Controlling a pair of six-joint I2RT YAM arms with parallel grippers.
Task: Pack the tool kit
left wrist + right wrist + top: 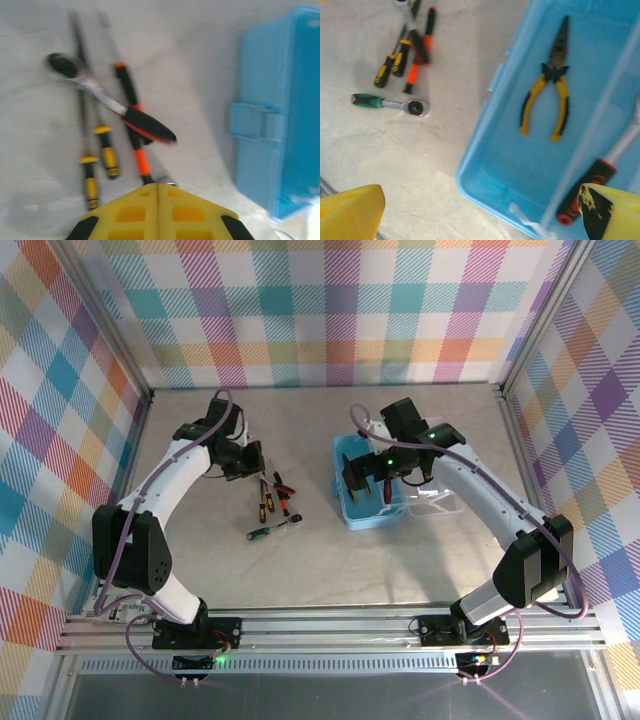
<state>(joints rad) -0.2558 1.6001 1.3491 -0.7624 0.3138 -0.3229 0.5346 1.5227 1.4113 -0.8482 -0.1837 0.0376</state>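
The tool kit's light-blue box (365, 510) lies open right of centre, its clear lid (436, 506) folded out to the right. In the right wrist view, yellow-handled pliers (545, 95) and a black-and-red-handled tool (584, 196) lie inside the box (520, 165). My right gripper (480, 215) hovers open over the box. Left of the box lie two yellow-and-black screwdrivers (97, 165), an orange-and-black screwdriver (132, 125) and a black-handled wrench (112, 102). My left gripper (158, 187) is shut, its tips meeting well above the table, with nothing visible between them.
A green-handled ratchet wrench (270, 531) lies alone on the table in front of the loose tools (270, 492). Checkered walls close in the back and both sides. Bare table stretches between the tools and the arm bases.
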